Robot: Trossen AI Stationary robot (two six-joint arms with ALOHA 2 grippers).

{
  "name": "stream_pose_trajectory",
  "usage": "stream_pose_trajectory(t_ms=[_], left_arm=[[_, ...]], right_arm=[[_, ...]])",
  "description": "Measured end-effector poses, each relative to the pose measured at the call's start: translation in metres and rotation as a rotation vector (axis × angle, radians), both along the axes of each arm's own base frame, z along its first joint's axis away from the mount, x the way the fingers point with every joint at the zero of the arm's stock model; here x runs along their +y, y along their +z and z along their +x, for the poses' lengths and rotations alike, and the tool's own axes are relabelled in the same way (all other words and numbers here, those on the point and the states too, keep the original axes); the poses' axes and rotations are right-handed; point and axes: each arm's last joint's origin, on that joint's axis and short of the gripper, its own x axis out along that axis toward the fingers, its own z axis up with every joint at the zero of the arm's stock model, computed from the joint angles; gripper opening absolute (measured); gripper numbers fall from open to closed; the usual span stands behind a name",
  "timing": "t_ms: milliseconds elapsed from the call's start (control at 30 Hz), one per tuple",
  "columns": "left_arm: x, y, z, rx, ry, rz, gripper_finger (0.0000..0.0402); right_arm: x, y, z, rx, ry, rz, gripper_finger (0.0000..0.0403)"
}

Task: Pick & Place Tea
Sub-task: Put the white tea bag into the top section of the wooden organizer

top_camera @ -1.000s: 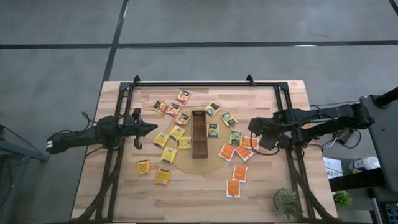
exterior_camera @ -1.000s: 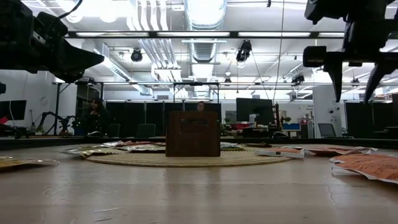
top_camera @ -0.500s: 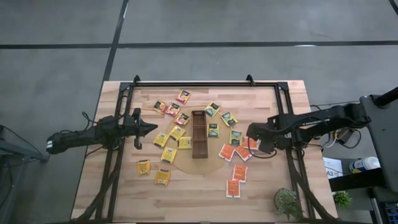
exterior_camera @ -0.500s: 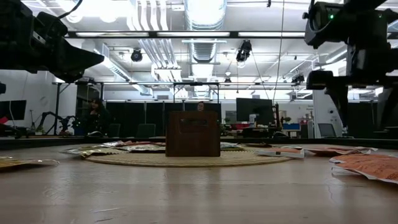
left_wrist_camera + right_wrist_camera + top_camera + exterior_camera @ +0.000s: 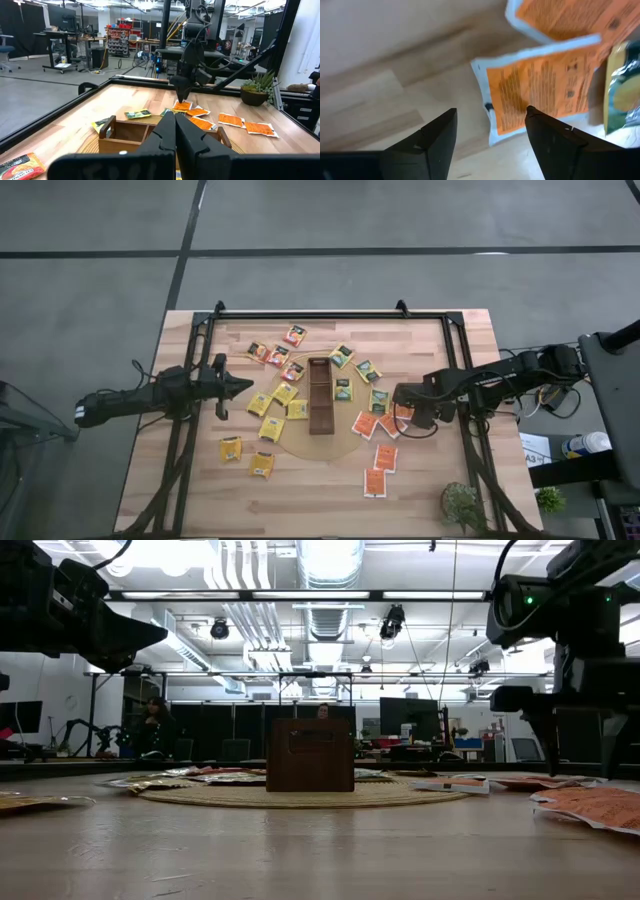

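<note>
Looking down from high, the right gripper [image 5: 404,407] hangs over orange sachets [image 5: 379,423] right of the tray [image 5: 320,396], which stands mid-surface [image 5: 420,485] with more tea scattered around it; the left gripper [image 5: 240,387] waits at the left. Low view: tray [image 5: 310,754] on a tan disc [image 5: 300,796]. Left wrist: jaws together. Right wrist: jaws apart, straddling the edge of an orange sachet [image 5: 540,90], nothing clamped.

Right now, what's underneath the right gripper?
The right gripper hangs open over an orange tea packet lying flat on the wooden table. A second orange packet lies beside it. What the fingers cover cannot be seen.
</note>
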Motion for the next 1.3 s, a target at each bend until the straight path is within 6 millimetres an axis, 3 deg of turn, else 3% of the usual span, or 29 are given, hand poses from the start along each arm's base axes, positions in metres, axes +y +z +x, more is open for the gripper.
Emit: stream_pose_trajectory(t_ms=[433,800,1067,1300], left_arm=[[0.000,0.000,0.000,-0.003,0.000,0.000,0.0000],[0.000,0.000,0.000,-0.005,0.000,0.001,0.0000],[0.000,0.000,0.000,-0.005,0.000,0.001,0.0000],[0.000,0.001,0.000,-0.005,0.000,0.001,0.0000]], right_arm=[[-0.001,-0.006,0.000,0.008,-0.004,-0.019,0.0203],[0.000,-0.006,0.001,0.005,-0.001,-0.011,0.0020],[0.000,-0.001,0.001,0.034,-0.004,-0.012,0.0008],[0.000,0.029,0.011,0.061,-0.041,-0.018,0.0008]])
